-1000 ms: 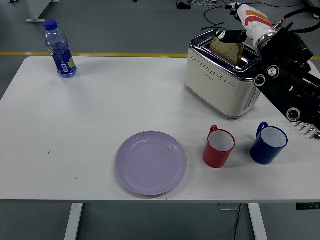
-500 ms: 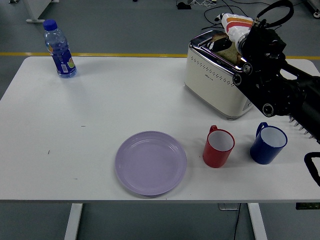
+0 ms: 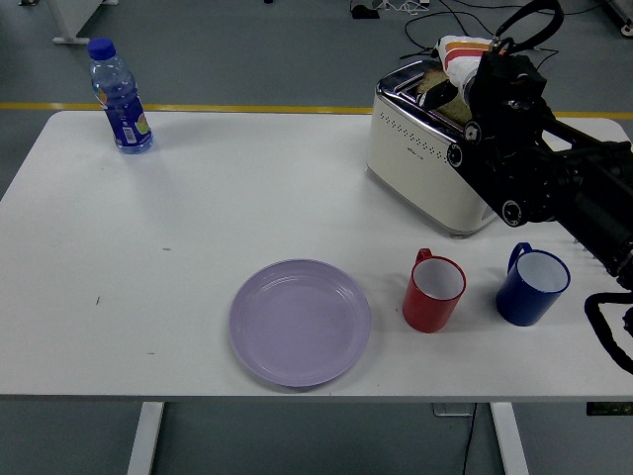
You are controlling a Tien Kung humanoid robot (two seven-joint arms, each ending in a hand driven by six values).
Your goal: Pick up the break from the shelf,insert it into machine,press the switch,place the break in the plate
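The cream and chrome toaster (image 3: 420, 148) stands at the back right of the white table (image 3: 198, 218). A slice of bread (image 3: 433, 87) stands up out of its top slot, much of its face showing. My right hand (image 3: 457, 67), in a white glove with orange stripes, is over the slot and partly open around the top of the bread. The black right forearm (image 3: 534, 168) covers the toaster's right end and hides the switch. The lilac plate (image 3: 300, 322) lies empty near the front edge. No shelf is in view.
A red mug (image 3: 433, 291) and a blue mug (image 3: 532, 286) stand in front of the toaster. A water bottle (image 3: 120, 96) stands at the back left. Cables lie on the floor behind the table.
My right hand has come down to the bread in the slot. The forearm has swung left over the toaster's right end.
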